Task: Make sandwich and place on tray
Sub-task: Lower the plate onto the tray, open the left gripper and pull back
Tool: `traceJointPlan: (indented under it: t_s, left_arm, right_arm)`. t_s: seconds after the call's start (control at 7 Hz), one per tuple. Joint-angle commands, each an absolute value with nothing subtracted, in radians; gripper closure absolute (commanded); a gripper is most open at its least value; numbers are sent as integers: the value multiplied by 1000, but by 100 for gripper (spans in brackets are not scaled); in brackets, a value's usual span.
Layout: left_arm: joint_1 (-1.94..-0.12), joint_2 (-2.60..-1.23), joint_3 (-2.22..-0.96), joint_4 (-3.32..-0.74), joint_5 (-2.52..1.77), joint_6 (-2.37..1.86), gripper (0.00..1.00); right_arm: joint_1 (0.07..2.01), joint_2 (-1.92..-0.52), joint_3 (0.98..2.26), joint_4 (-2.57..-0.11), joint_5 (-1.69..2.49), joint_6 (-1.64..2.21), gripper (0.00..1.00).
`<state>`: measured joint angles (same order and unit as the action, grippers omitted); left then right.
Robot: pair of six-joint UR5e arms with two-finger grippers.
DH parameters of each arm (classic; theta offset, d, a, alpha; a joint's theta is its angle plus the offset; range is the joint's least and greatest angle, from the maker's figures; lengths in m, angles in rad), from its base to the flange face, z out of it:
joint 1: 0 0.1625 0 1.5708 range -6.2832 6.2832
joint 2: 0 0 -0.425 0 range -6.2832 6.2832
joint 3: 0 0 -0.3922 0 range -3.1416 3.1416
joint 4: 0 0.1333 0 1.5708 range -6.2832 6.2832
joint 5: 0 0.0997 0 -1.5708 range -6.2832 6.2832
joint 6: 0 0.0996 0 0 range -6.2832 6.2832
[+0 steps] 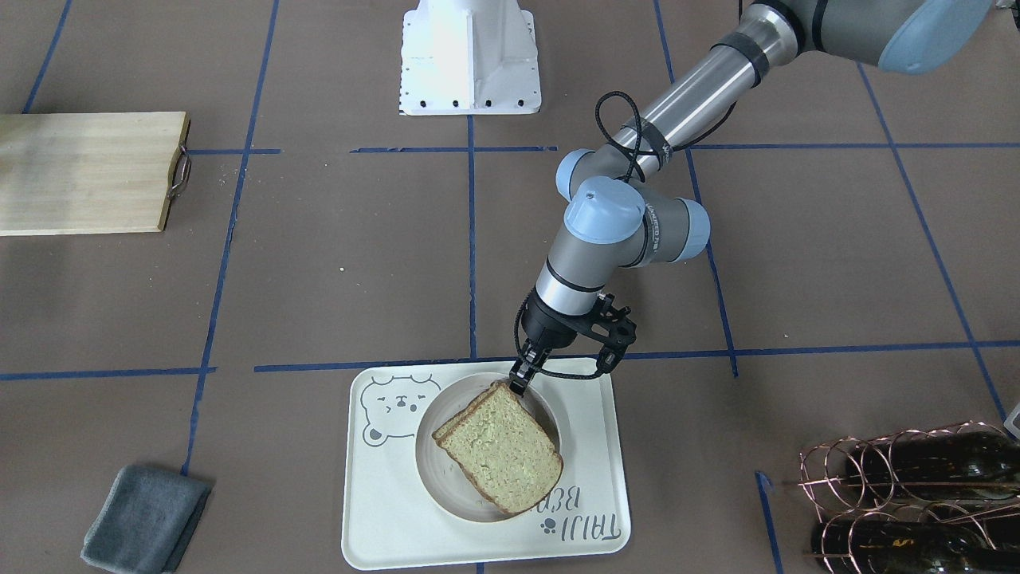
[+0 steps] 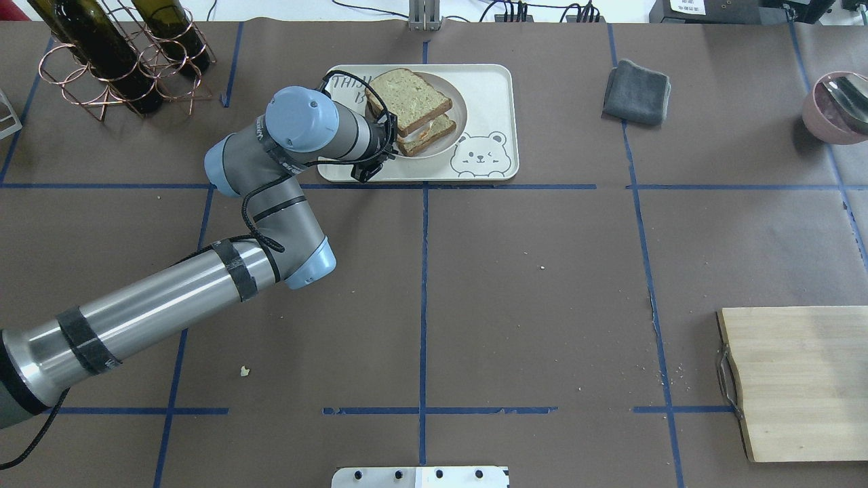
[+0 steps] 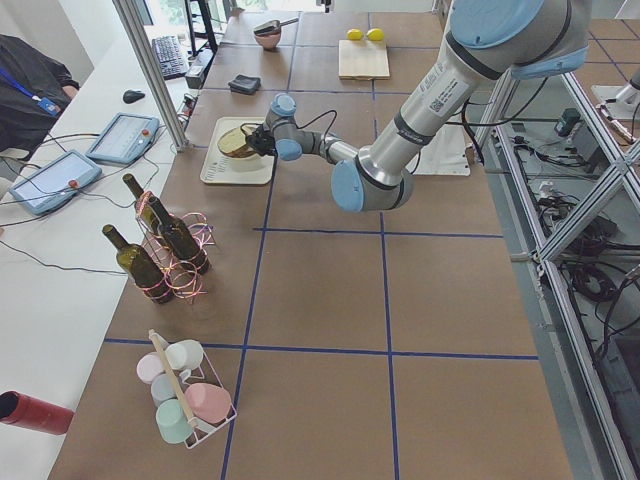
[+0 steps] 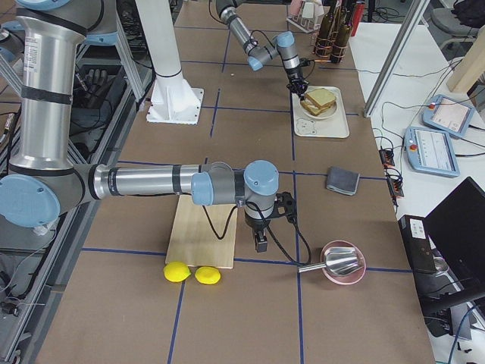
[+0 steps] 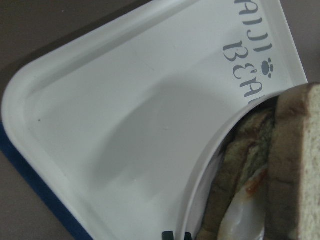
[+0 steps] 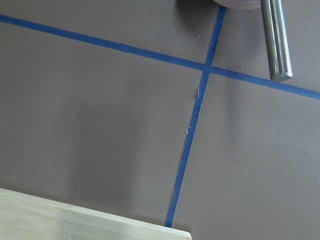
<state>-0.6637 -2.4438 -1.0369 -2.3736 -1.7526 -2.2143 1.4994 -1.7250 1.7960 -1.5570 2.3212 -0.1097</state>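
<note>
The sandwich (image 1: 502, 450) lies on a small round white plate (image 1: 426, 456) that stands on the cream bear-face tray (image 1: 382, 510). Its top slice sits askew over the bottom slice, and white egg shows between them in the left wrist view (image 5: 240, 220). My left gripper (image 1: 516, 387) is at the sandwich's corner nearest the robot, at the plate rim. Its fingertips stand close together with the plate rim between them. My right gripper (image 4: 260, 244) hangs over the table beside the wooden cutting board (image 4: 201, 235); I cannot tell whether it is open or shut.
The cutting board (image 2: 800, 379) lies on the robot's right. A grey cloth (image 2: 637, 91) lies beside the tray (image 2: 485, 95). A wire rack of wine bottles (image 2: 115, 54) stands on the tray's other side. A pink bowl with a metal scoop (image 2: 834, 105) sits far right; two lemons (image 4: 189, 273) lie by the board.
</note>
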Motion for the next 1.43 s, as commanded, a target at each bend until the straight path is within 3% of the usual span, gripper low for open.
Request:
traceJointPlan:
  t_s: [0.0, 0.14, 0.57, 1.0, 1.29]
  left_arm:
    - [-669, -2447, -1026, -2378, -1733, -2189, 71]
    - [-689, -2439, -1063, -2361, -1743, -2092, 1]
    - [-727, -2236, -1410, -2177, -1882, -1962, 0]
    - [-761, -2061, -1791, -1857, -1885, -1569, 0]
    - [-832, -1956, -1894, -1752, -1957, -1310, 0]
  right_arm:
    - [1505, -1721, 1792, -1555, 2319, -98, 0]
    - [1505, -1721, 1789, -1555, 2318, -100, 0]
    - [1519, -1733, 1787, -1554, 2316, -103, 0]
    - [1580, -1730, 1750, -1554, 2324, -104, 0]
    - [1609, -1723, 1746, -1569, 2367, -74, 0]
